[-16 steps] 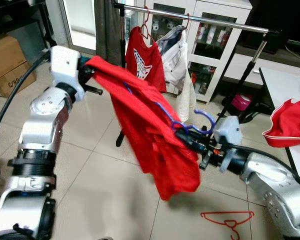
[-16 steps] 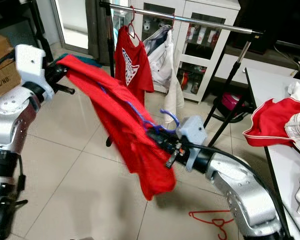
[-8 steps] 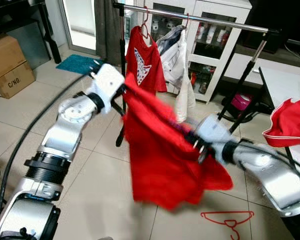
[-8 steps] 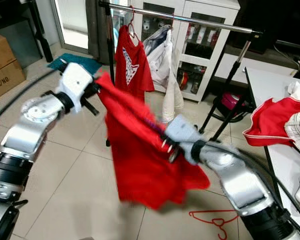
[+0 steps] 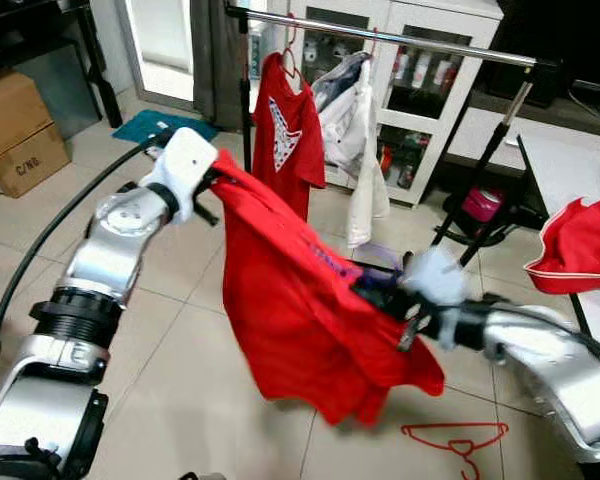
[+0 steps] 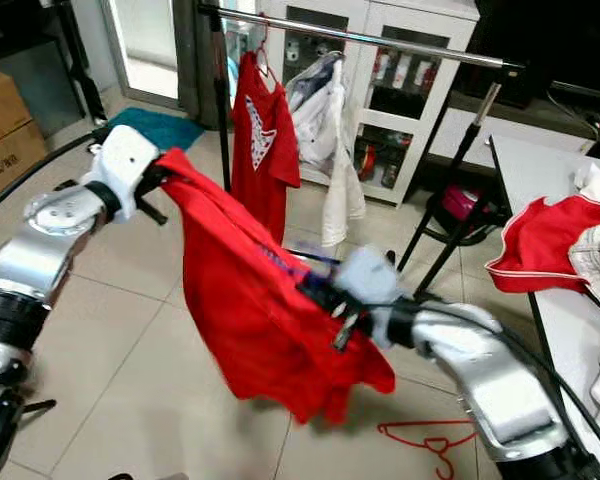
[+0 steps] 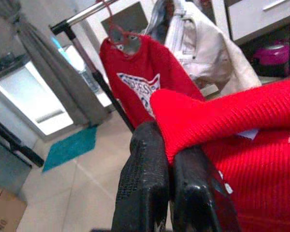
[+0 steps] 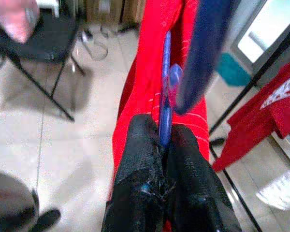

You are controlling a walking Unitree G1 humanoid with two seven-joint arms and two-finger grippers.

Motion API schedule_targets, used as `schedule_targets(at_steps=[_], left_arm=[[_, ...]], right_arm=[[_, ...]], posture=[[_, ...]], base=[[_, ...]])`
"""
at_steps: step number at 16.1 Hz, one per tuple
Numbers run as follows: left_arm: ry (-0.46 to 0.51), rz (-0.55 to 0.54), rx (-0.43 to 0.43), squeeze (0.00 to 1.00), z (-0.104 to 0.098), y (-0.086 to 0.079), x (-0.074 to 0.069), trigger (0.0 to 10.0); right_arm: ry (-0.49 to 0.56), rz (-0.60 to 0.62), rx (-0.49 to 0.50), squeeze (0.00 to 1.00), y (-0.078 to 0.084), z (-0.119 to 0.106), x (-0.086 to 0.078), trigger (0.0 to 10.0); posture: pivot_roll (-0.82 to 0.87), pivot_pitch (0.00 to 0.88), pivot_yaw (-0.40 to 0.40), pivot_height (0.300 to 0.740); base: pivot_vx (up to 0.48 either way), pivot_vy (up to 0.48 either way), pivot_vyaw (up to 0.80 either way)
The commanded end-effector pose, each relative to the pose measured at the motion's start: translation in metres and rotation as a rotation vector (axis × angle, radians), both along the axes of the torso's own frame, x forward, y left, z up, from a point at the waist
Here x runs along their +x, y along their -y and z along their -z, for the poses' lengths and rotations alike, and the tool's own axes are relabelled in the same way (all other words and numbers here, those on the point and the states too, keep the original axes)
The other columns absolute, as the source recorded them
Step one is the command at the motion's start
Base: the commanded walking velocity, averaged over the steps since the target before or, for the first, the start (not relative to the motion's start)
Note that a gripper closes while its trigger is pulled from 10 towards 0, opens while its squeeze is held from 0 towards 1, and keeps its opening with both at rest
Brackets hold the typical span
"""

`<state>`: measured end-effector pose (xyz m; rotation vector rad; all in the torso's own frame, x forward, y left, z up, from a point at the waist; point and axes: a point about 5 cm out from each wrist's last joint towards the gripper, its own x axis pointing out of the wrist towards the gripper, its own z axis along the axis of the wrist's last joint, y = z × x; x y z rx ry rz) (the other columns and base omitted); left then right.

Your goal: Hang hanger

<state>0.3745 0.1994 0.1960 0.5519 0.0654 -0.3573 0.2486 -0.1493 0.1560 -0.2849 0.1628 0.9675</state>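
- The left gripper (image 7: 171, 159) is pinching a corner of the red shirt (image 5: 300, 320).
- The right gripper (image 8: 166, 140) is clamping the blue hanger (image 8: 165, 96) inside the shirt, below the rail (image 5: 400, 38).

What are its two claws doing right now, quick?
Left gripper: shut on a fold of the red shirt.
Right gripper: shut on the blue hanger inside that shirt.
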Motion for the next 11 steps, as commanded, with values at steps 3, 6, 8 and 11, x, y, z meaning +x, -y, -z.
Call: schedule_targets(at_steps=[3, 6, 8, 11], left_arm=[[0.013, -0.18, -0.102, 0.0, 0.002, -0.038, -0.001, 0.0], [0.02, -0.14, -0.249, 0.0, 0.001, -0.025, -0.002, 0.0], [-0.029, -0.16, -0.254, 0.0, 0.013, -0.028, -0.004, 0.0], [-0.204, 0.038, -0.262, 0.0, 0.04, 0.007, -0.02, 0.0]], right_arm=[[-0.042, 0.032, 0.075, 0.0, 0.016, -0.001, -0.005, 0.0], [-0.068, 0.172, -0.003, 0.0, 0.033, 0.017, 0.002, 0.0], [-0.012, 0.243, 0.225, 0.0, 0.032, -0.002, 0.01, 0.0], [0.117, 0.408, 0.513, 0.0, 0.023, -0.033, 0.029, 0.0]], posture=[[-0.13, 0.0, -0.059, 0.74], [-0.12, 0.0, -0.061, 0.74], [-0.12, 0.0, -0.06, 0.74], [-0.12, 0.0, -0.055, 0.74]], base=[[0.0, 0.0, 0.0], [0.0, 0.0, 0.0], [0.0, 0.0, 0.0], [0.0, 0.0, 0.0]])
